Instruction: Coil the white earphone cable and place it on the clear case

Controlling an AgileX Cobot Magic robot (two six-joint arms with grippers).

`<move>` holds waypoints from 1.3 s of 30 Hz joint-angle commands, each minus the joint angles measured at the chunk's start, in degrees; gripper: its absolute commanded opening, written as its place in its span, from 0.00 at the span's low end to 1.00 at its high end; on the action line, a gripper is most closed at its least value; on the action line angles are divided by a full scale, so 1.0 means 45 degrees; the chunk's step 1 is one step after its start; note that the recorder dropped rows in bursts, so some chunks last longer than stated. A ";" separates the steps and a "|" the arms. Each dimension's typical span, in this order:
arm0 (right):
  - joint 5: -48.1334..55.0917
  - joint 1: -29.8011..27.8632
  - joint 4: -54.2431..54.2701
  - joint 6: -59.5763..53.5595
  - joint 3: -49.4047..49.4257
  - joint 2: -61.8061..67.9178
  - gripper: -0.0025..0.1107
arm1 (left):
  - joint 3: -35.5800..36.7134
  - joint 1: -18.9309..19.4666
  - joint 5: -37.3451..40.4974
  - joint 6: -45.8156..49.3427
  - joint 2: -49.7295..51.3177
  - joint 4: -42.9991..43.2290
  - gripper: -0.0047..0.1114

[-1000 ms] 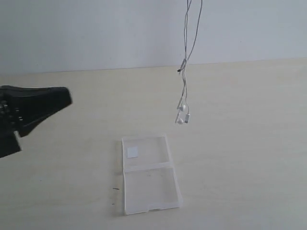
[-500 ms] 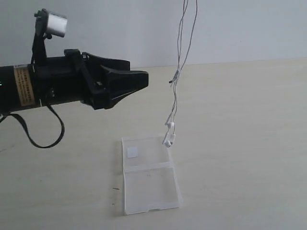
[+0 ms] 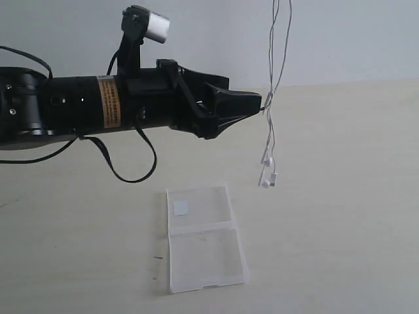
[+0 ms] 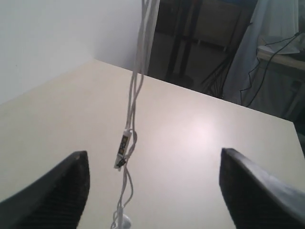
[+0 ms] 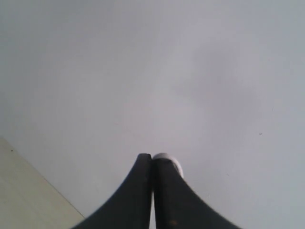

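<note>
Three thin strands of the white earphone cable (image 3: 268,131) hang straight down from above the top of the exterior view, so its long axis is upright, with the earbuds (image 3: 267,178) at the low end, in the air above the table (image 3: 340,196). The earbuds hang a little behind and to the right of the clear case (image 3: 204,254) and are not touching it. The strands are loosely twisted round each other, smooth and glossy, and a slim remote (image 4: 123,151) with a darker face sits partway down.

The case lies flat on the pale, matt tabletop, opened out into two see-through halves with the hinge ridge across the middle. Its long side runs away from the camera, and a small white square sticker (image 3: 180,208) is on the far half.

The left gripper (image 3: 252,103), black and tapered, reaches in level from the left with its tip right beside the cable at the remote. From the left wrist, its fingers (image 4: 52,195) stand wide apart with the cable between them, touching neither.

The right gripper (image 5: 152,160) has its jaws pressed tight together against a plain grey wall. A small white rounded bit (image 5: 167,161) shows at the tip; I cannot tell what it is.
</note>
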 commanded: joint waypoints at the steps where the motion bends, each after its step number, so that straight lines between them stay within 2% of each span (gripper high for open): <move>1: -0.0037 -0.0018 -0.0039 0.0086 -0.0050 -0.0009 0.02 | -0.0618 -0.0156 0.0488 0.0031 0.0147 -0.0371 0.67; 19: -0.0037 -0.0018 0.0178 0.0085 -0.0050 -0.0009 0.02 | -0.2429 -0.0156 0.0773 -0.0480 0.1900 -0.0400 0.66; 22: -0.0037 -0.0018 0.0178 0.0085 -0.0050 -0.0009 0.02 | -0.2427 -0.0156 0.0775 -0.0713 0.1973 -0.0141 0.54; 27: -0.0037 -0.0018 0.0178 0.0085 -0.0050 -0.0009 0.02 | -0.2427 -0.0156 0.0724 -0.0713 0.1973 -0.0271 0.16; 28: -0.0037 -0.0018 0.0178 0.0085 -0.0050 -0.0009 0.02 | -0.2427 -0.0156 0.0665 -0.0689 0.1973 -0.0248 0.04; 35: 0.0506 -0.0018 -0.0103 0.0085 -0.0050 -0.0145 0.02 | -0.2427 -0.0156 0.0529 -0.0689 0.1973 -0.0272 0.04; 37: 0.0920 -0.0018 -0.0895 0.0507 -0.0050 -0.0363 0.02 | -0.2427 -0.0156 0.0582 -0.0717 0.1973 -0.0297 0.04; 39: 0.2021 -0.0018 -0.3035 0.2068 -0.0050 -0.0784 0.02 | -0.2427 -0.0132 0.1066 -0.0764 0.1803 -0.0676 0.04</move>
